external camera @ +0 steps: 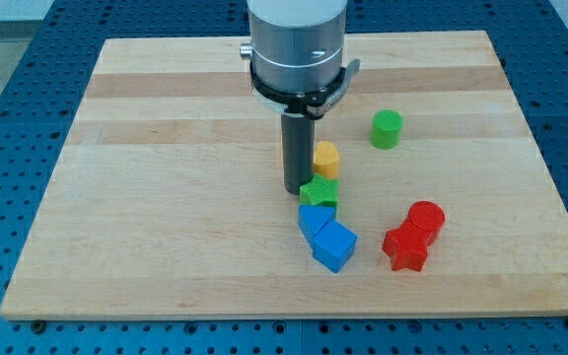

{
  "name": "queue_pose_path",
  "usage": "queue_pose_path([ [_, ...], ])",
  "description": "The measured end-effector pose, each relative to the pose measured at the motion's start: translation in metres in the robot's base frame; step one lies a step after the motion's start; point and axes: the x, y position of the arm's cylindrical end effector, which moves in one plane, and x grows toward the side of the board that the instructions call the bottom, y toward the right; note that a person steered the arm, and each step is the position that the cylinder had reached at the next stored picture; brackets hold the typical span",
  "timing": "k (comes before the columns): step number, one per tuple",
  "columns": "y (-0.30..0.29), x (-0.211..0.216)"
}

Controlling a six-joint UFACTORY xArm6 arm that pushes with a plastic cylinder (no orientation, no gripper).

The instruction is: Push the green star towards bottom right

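one tip [295, 190] touching green star [319, 192] left edge; open board [166, 247] left.

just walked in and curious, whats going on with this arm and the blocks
A robot arm is pushing blocks on a wooden board with a rod. My tip sits at the green star's upper left edge. Two blue blocks lie just below the star, with a yellow block just above it.
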Motion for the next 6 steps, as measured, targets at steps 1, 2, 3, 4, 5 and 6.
queue_pose_path([
  [1, -0.008, 0.0],
  [2, -0.03, 0.008],
  [3, -0.039, 0.01],
  [4, -0.04, 0.022],
  [5, -0.037, 0.023],
  [6, -0.025, 0.023],
])
